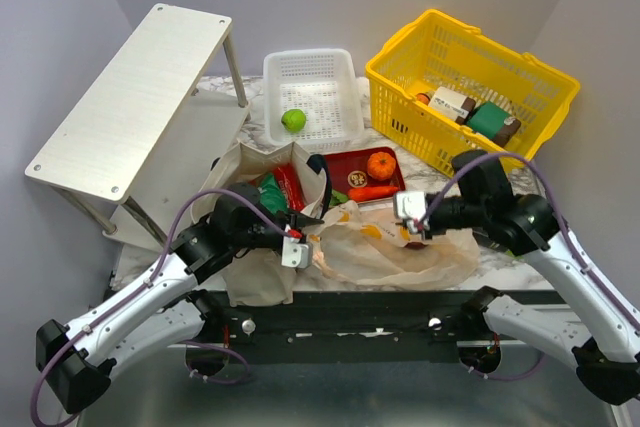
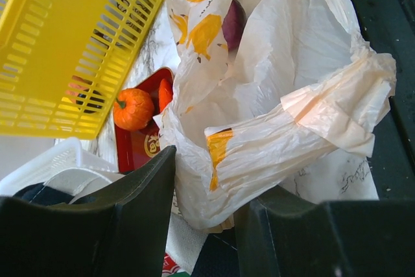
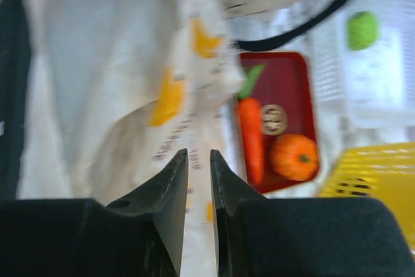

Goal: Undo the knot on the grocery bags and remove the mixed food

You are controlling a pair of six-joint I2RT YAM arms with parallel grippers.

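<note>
Top: bag (image 1: 400, 252) lies crumpled in front of tray (image 1: 338, 161), which carries small pumpkin and carrot (image 1: 372, 192). Bag is just right of tote (image 1: 235, 162). Apple (image 1: 293, 120) sits in white basket (image 1: 335, 72)

Left wrist: left fingers (image 2: 130, 205) part open around a bunched fold of the bag; onion (image 2: 235, 23) shows inside it

Right wrist: blurred. Right fingers (image 3: 170, 186) nearly together over the bag, thin slit between; cannot tell if film is pinched

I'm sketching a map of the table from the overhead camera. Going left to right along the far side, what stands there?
white metal shelf → white basket, with a green apple in it → yellow basket
</note>
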